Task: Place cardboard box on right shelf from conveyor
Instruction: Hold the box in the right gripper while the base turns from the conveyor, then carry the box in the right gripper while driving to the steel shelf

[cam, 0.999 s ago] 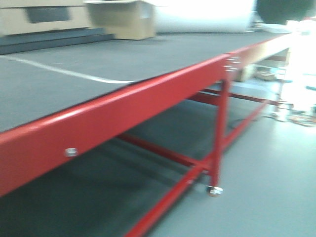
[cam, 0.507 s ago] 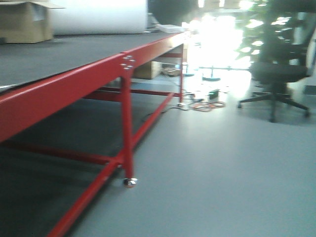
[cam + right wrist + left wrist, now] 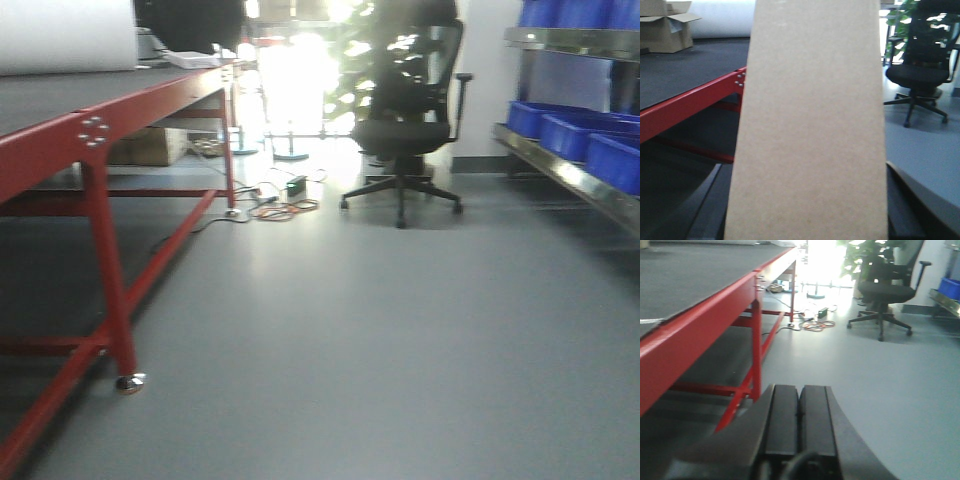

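The box [image 3: 810, 115] stands upright in my right gripper [image 3: 804, 167], pinched between the dark fingers [image 3: 705, 210] that show on either side of its lower part. Its plain tan face fills the middle of my right wrist view. It is off the conveyor [image 3: 685, 75], on the floor side of the red front edge, and the belt runs away behind it to the left.

My left gripper [image 3: 800, 410] has its two black fingers pressed together, pad against pad. It hangs over the grey floor just beside the conveyor's red edge.

The shelf [image 3: 570, 175] stands across the open floor from the conveyor, well apart from it, with blue bins [image 3: 575, 130] sitting on its steel lip. A black chair [image 3: 405, 130] stands between conveyor and shelf, toward the conveyor's far end. Cables [image 3: 280, 205] lie on the floor near the conveyor's far leg. On the belt's far end an open carton [image 3: 665, 30] sits beside a white roll [image 3: 720, 20].
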Available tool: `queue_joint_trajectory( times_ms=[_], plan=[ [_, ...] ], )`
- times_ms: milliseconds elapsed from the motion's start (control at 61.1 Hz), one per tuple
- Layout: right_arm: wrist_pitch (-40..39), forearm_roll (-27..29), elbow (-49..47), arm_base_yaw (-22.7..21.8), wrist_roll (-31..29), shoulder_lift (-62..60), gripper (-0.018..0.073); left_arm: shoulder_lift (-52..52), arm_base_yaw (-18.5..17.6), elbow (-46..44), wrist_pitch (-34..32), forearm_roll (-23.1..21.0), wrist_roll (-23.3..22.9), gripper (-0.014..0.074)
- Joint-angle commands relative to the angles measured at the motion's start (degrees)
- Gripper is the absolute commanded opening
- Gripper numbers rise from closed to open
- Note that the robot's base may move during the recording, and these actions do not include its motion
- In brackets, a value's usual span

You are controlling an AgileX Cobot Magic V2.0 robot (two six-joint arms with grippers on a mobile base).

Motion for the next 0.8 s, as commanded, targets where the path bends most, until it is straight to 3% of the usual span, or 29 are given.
queue_joint_trajectory(
  times_ms=[0, 786],
  plan=[
    [-5.5, -1.7, -1.5, -0.4, -0.4, 0.6, 0.0246, -0.8, -0.1, 0.4, -4.9, -0.3, 0.0, -0.0116],
    [-5.5, -1.7, -1.5, -0.4, -0.4, 0.5, 0.0246, -0.8, -0.2, 0.5, -4.9, -0.3, 0.0, -0.0116]
  ],
)
